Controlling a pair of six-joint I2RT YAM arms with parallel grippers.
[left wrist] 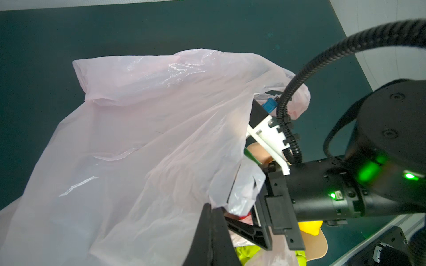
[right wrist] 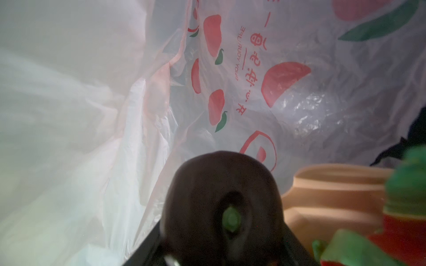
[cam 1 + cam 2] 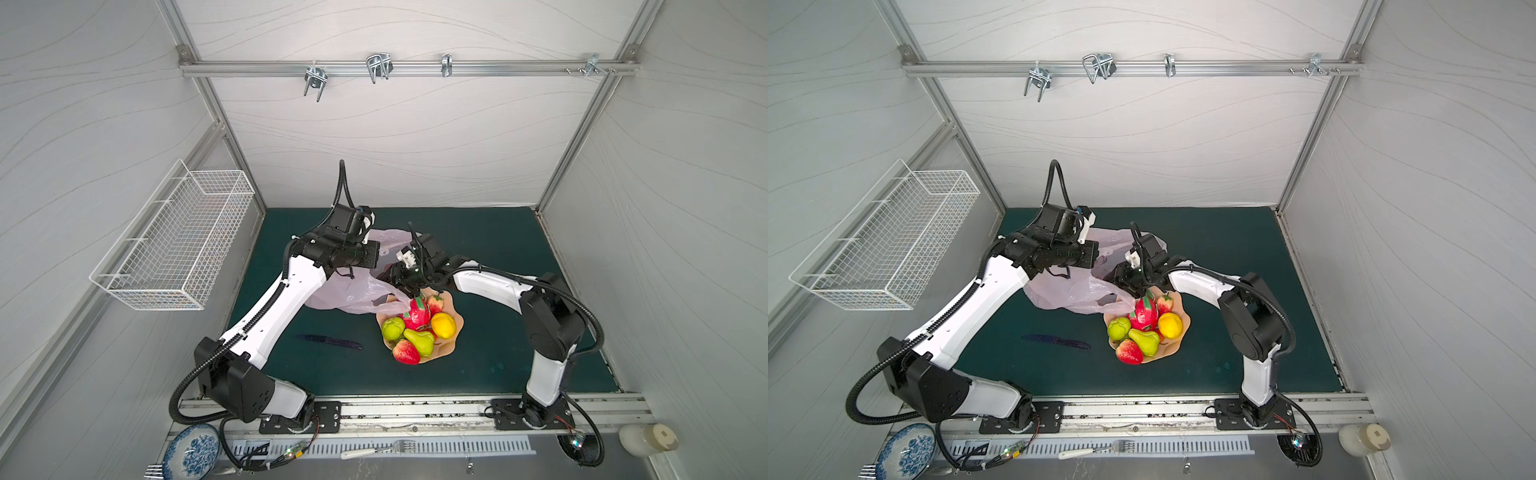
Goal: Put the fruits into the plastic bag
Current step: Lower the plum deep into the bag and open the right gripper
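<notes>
In both top views the plastic bag lies a little left of the middle of the counter, toward its rear edge. One handle loop reaches to the dragon fruit. This fruit sits in the bowl, which stands near the middle of the counter, just in front of the bag. With it I count two strawberries, the pear, the knobbly green fruit and the lemon. A dark knife lies left of the bowl, apart from it.

My left arm reaches from the front left corner, and its wrist is turned across above the bag. My right arm comes from the front right corner with the forearm low and going leftward. The right claw points at the bag's mouth, beside the rear rim of the bowl.

In the left wrist view the left claw is pinched narrow on the bag's rim. The film hangs from it like a tent.

In the right wrist view the right claw's jaws stand half wide and hold the dark brown-purple fruit. The printed inner wall of the bag is ahead of the fruit.

I judge the first fruit is going in. The next move calls for pushing deeper past the rim and then opening the jaws, while the left claw holds the rim high.
</notes>
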